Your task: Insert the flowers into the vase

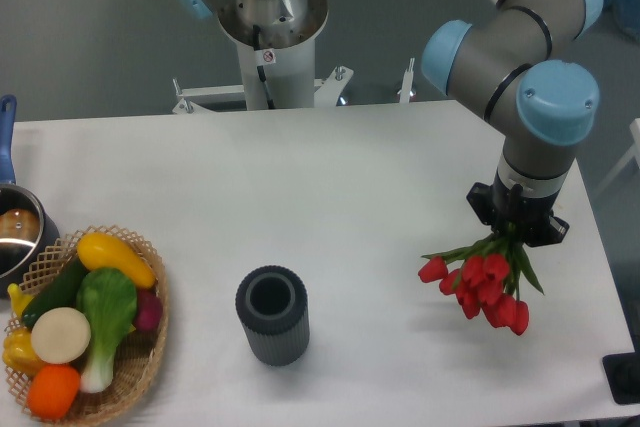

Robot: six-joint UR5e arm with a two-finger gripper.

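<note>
Matt ribbed vase [272,315], woven wicker basket [150,347], glossy plastic-looking flowers [480,282].

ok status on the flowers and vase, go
Gripper shut on the flowers, buds hanging down, right side of table. Vase upright, mouth open, off to the left. Nothing between them.

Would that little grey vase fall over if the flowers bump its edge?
Possibly. The vase stands upright and free on the table, taller than wide, so a sideways knock at the rim could tip it. Its ribbed cylinder would likely roll once down. The flowers in the gripper look light.
</note>
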